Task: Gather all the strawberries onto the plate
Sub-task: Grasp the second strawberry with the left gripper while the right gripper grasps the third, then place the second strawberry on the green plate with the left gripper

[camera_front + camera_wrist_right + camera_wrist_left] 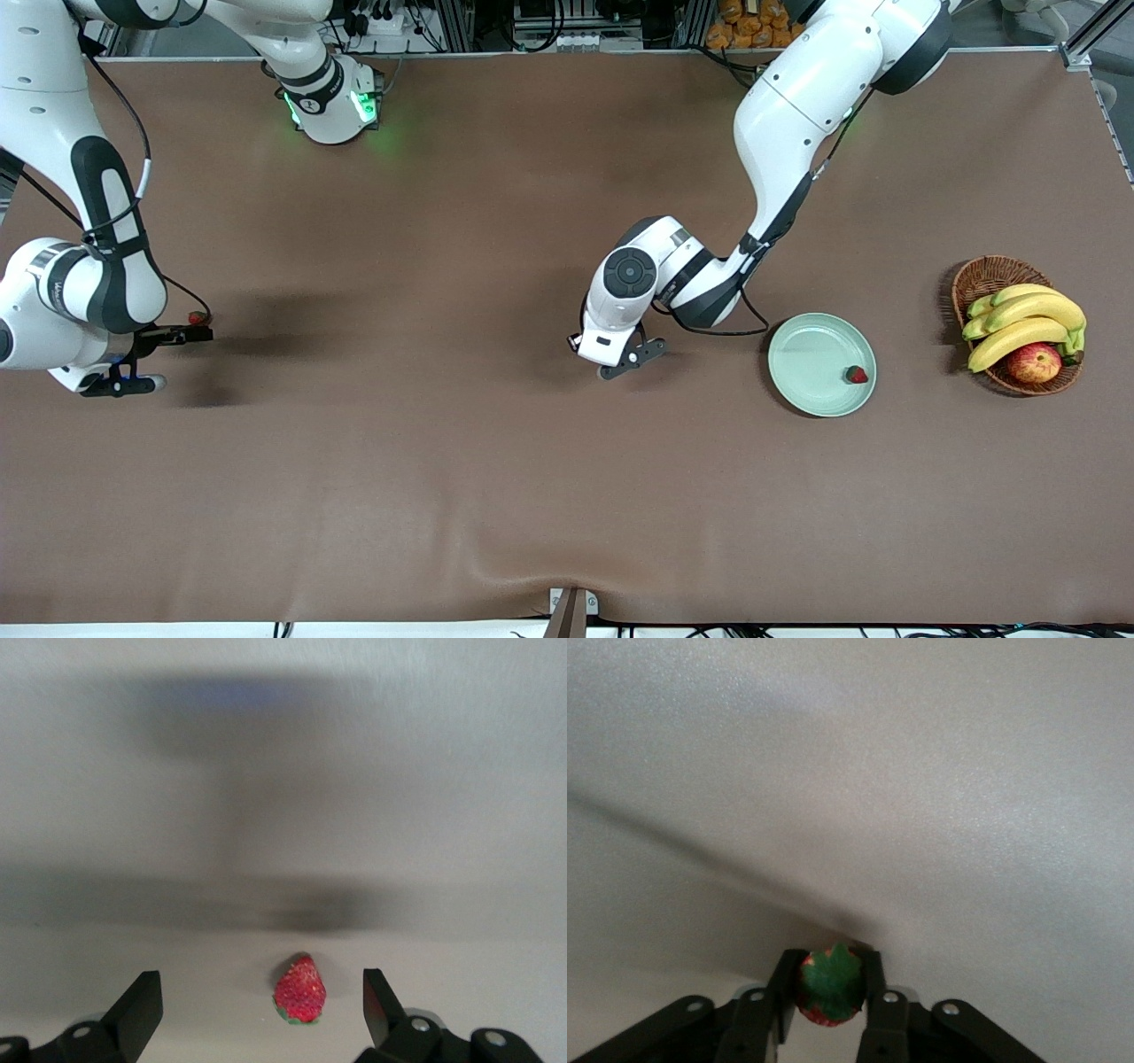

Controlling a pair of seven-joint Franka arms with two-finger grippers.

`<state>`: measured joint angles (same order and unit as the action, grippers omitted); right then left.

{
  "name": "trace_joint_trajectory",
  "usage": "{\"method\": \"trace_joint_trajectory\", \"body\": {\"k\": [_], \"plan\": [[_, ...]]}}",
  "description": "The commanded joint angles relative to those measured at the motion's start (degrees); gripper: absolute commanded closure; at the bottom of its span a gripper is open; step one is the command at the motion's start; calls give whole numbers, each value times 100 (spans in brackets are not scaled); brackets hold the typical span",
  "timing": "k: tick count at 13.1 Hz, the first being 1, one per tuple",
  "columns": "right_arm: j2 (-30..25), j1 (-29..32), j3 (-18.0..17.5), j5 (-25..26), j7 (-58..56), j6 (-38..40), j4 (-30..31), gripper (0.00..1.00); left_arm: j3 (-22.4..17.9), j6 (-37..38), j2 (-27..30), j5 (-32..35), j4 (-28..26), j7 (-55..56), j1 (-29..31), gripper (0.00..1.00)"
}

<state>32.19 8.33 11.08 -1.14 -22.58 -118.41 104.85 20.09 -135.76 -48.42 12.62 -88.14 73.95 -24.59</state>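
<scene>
The pale green plate lies toward the left arm's end of the table with one strawberry in it near the rim. My left gripper is low over the middle of the table, beside the plate. The left wrist view shows this gripper shut on a second strawberry, green cap facing the camera; the front view hides this berry. My right gripper is open at the right arm's end. A third strawberry lies on the cloth there, between the open fingers of the gripper in the right wrist view.
A brown wicker basket with bananas and a red-yellow apple stands beside the plate at the left arm's end. Brown cloth covers the table; a fold rises at its near edge.
</scene>
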Motion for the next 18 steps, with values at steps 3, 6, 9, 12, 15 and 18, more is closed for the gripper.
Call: {"method": "trace_joint_trajectory", "body": {"k": [3, 6, 9, 12, 15, 18], "plan": [[-38, 152, -71, 114, -106, -86, 361, 0, -40, 478, 288, 21, 87, -100, 233, 100], [24, 169, -71, 149, -124, -94, 361, 2, -5, 1330, 894, 21, 52, -503, 690, 100], [50, 187, -71, 263, -124, -77, 361, 25, 12, 2235, 1282, -5, -10, -1502, 1261, 100], [68, 196, -71, 272, -132, -77, 361, 52, 30, 2493, 1546, -5, -430, -2707, 1947, 100], [103, 196, -71, 281, -246, -94, 352, 59, 30, 2423, 1547, 21, -756, -3605, 2466, 100], [112, 196, -71, 281, -299, -94, 361, 69, 30, 2047, 1494, 21, -1063, -4256, 2879, 92]]}}
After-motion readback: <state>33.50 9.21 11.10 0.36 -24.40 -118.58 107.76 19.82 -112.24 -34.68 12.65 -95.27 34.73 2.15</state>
